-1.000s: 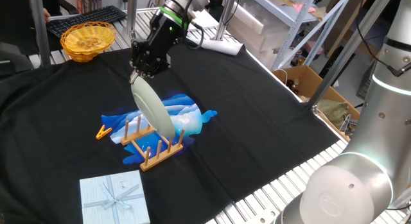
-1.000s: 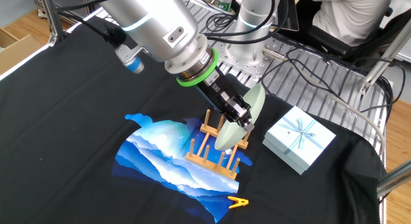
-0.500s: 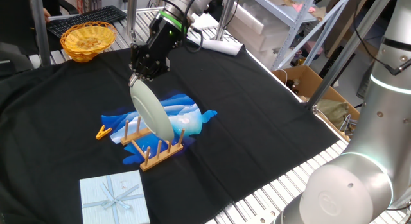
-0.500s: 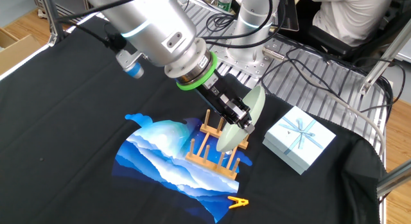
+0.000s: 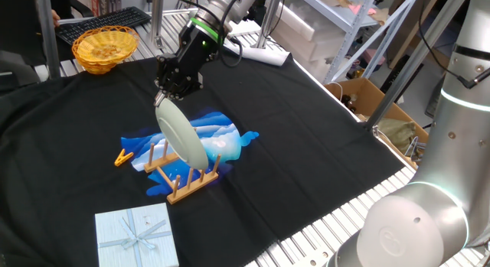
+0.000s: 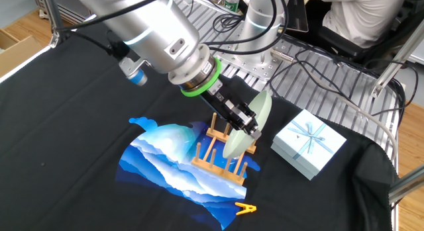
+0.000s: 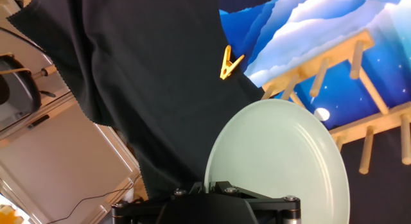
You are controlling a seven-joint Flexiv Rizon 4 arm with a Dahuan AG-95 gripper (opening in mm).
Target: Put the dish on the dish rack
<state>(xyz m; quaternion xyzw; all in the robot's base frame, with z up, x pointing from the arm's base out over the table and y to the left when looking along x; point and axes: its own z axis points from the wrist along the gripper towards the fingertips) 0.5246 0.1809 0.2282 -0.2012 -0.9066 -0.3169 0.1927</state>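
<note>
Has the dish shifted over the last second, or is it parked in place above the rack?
Yes. The dish, held by the gripper, has crept down, toward the dish rack.

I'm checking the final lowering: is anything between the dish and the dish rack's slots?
Nothing visible. The gripper holds the dish on edge right over the dish rack; its pegs stand bare. The orange clothespin lies off to the side.

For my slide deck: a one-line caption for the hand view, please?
Gripper holds the dish by its rim above the dish rack.
</note>
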